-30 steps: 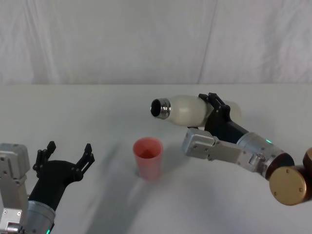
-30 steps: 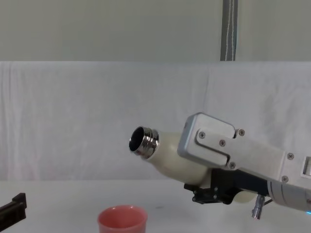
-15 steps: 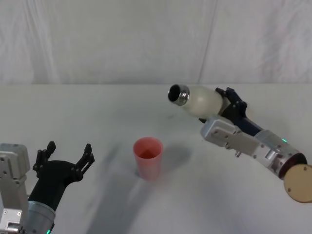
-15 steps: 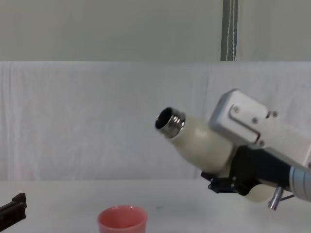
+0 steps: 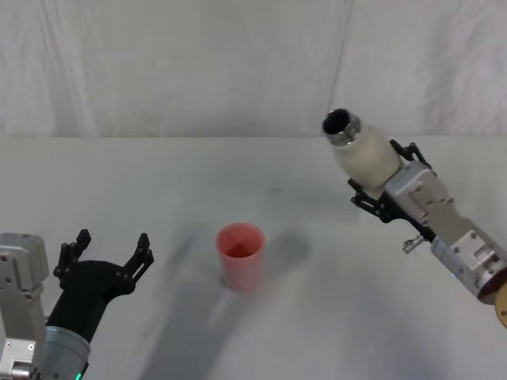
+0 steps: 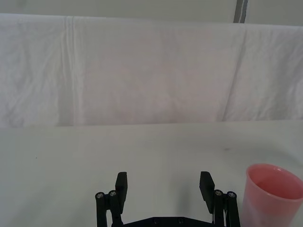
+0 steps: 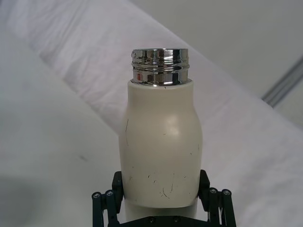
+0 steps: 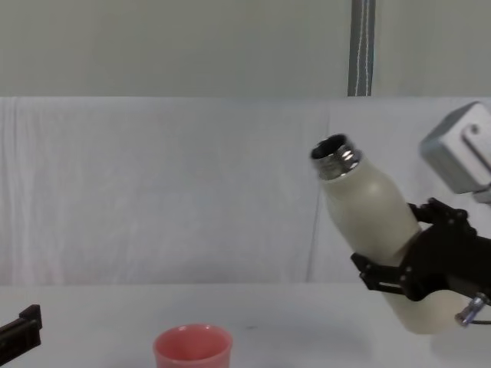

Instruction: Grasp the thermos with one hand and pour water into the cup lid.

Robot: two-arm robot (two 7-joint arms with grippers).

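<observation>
The cream-white thermos [image 5: 363, 154] is held off the table at the right, its steel neck tilted up and to the left; it also shows in the chest view [image 8: 376, 215] and the right wrist view [image 7: 161, 142]. My right gripper [image 5: 388, 186] is shut on its lower body, black fingers [image 7: 210, 201] on either side. The pink cup lid [image 5: 240, 255] stands upright on the table, well to the left of the thermos [image 8: 192, 346] [image 6: 273, 194]. No water stream shows. My left gripper [image 5: 107, 252] [image 6: 164, 185] rests open at the near left, left of the cup lid.
A white cloth hangs as a backdrop behind the table. A grey vertical pole [image 8: 360, 46] stands behind the backdrop.
The right gripper has carried the thermos to the right and away from the cup lid, turning it from near-horizontal toward upright. The left gripper and the cup lid have not moved.
</observation>
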